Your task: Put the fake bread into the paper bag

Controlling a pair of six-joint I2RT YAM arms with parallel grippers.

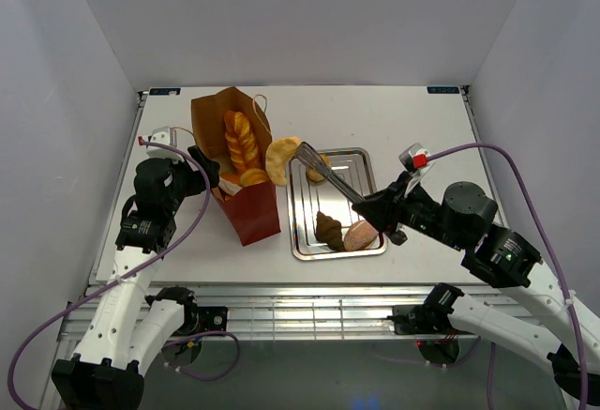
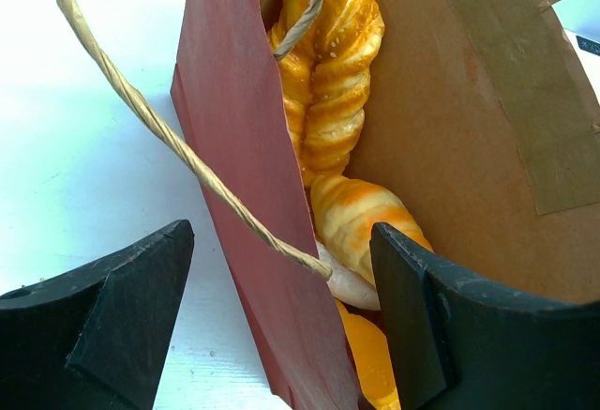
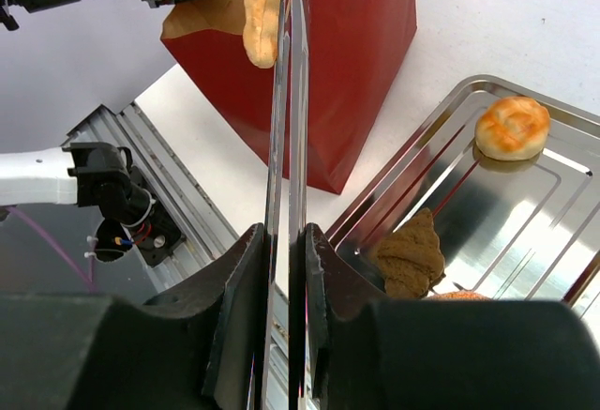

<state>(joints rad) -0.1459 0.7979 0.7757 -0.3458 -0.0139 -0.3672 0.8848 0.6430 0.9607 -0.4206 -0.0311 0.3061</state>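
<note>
left gripper [image 2: 281, 232]: jaws spread wide, sitting left of centre in the top view. One finger is outside the paper bag's [image 1: 253, 215] red side wall and one is inside. The wall runs through the gap, not squeezed as far as I can see.
right gripper [image 3: 284, 236]: clamped tight on the handle end of the tongs [image 1: 328, 175], right of centre in the top view.
tongs: they reach up and left across the tray [image 1: 361, 168], with the blades nearly together in the right wrist view.
pale pastry [image 1: 279, 159]: pinched at the tong tips, right at the bag's right rim. Can't really tell if it's over the opening or just beside it.
paper bag: standing just left of the tray, mouth open and brown lining showing.
inside the bag: a braided loaf [image 1: 240, 140] leaning on the lining, with a croissant [image 2: 361, 213] lower down.
cord handle [image 2: 169, 138]: hangs across the outside of the red wall in the left wrist view.
still on the tray: round roll [image 1: 316, 174] toward the top, dark brown pastry [image 1: 329, 230] and pinkish pastry [image 1: 361, 235] side by side at the bottom.
</note>
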